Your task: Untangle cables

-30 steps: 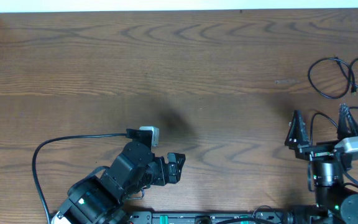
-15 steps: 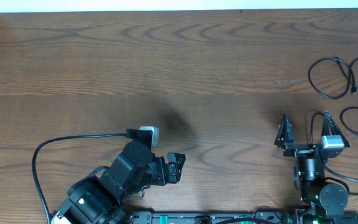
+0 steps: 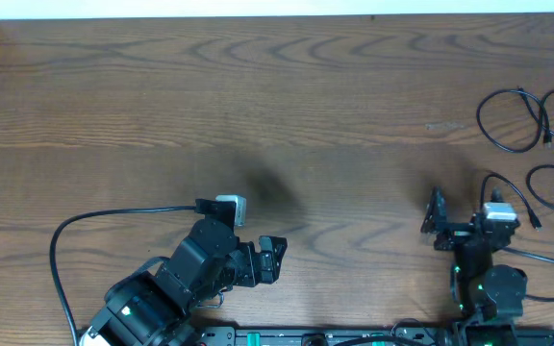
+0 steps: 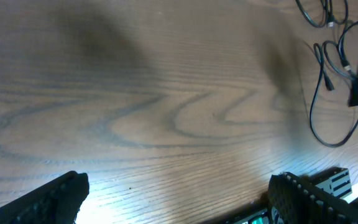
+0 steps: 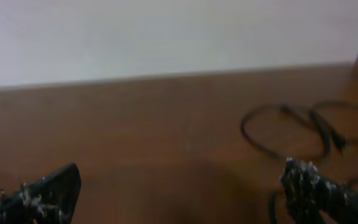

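Brown wood-grain table [image 3: 258, 115]; thin black cables [image 3: 543, 123] in loose loops on it, near right edge.

Open for passing all across the table [image 3: 258, 96] left of the cables [image 3: 544, 123]. Blocked on the near side of the cables by the right gripper [image 3: 465, 207], fingers spread.

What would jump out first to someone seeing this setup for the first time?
Thin black cables loop in a tangle at the right edge of the wooden table. The right tool stands open close beside them; the left tool is open too, near the front left.
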Robot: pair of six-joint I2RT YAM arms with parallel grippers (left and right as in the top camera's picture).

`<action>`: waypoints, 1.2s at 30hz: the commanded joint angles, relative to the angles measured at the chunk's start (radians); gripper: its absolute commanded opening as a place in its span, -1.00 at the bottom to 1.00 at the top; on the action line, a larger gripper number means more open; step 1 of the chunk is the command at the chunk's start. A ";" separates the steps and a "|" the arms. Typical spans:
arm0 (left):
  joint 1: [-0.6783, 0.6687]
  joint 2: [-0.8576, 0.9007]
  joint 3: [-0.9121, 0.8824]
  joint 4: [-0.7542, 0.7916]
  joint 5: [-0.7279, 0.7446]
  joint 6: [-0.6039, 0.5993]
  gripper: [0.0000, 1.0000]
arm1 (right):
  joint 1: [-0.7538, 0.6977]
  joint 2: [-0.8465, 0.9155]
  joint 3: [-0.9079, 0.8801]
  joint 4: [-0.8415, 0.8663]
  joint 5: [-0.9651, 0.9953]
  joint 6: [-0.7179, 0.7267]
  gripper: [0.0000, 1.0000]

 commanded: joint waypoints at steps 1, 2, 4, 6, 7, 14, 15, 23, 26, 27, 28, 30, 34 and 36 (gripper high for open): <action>0.000 -0.005 0.014 -0.001 0.002 -0.008 0.93 | 0.006 -0.033 -0.002 -0.024 0.001 -0.076 0.99; 0.000 -0.005 0.014 -0.001 0.002 -0.008 0.93 | 0.006 -0.039 -0.002 -0.024 0.001 -0.089 0.99; 0.000 -0.005 0.014 -0.001 0.002 -0.008 0.93 | 0.006 -0.050 -0.002 -0.024 -0.002 -0.115 0.99; 0.000 -0.005 0.014 -0.001 0.002 -0.008 0.93 | 0.006 -0.052 -0.002 -0.024 -0.002 -0.116 0.99; 0.000 -0.005 0.014 -0.001 0.002 -0.008 0.93 | 0.006 -0.052 -0.002 -0.025 -0.002 -0.116 0.99; 0.000 -0.005 0.014 -0.001 0.002 -0.008 0.93 | 0.006 -0.052 -0.002 -0.027 -0.006 -0.116 0.99; 0.000 -0.005 0.014 -0.001 0.002 -0.008 0.93 | 0.006 -0.052 -0.002 -0.027 -0.007 -0.115 0.99; 0.000 -0.005 0.014 -0.001 0.002 -0.008 0.93 | 0.006 -0.052 -0.002 -0.024 -0.006 -0.115 0.99; 0.000 -0.005 0.014 -0.001 0.002 -0.008 0.93 | 0.006 -0.052 -0.002 -0.024 -0.006 -0.115 0.99; 0.000 -0.005 0.014 -0.001 0.002 -0.008 0.93 | 0.006 -0.052 -0.002 -0.024 -0.006 -0.115 0.99; 0.000 -0.005 0.014 -0.001 0.002 -0.008 0.93 | 0.006 -0.052 -0.002 -0.024 -0.006 -0.115 0.99; 0.000 -0.005 0.014 -0.001 0.002 -0.008 0.93 | 0.006 -0.052 -0.002 -0.024 -0.005 -0.115 0.99; 0.000 -0.005 0.014 -0.001 0.002 -0.008 0.93 | 0.006 -0.052 -0.002 -0.024 -0.006 -0.115 0.98; 0.000 -0.005 0.014 -0.001 0.002 -0.008 0.93 | 0.006 -0.052 -0.002 -0.024 -0.005 -0.115 0.99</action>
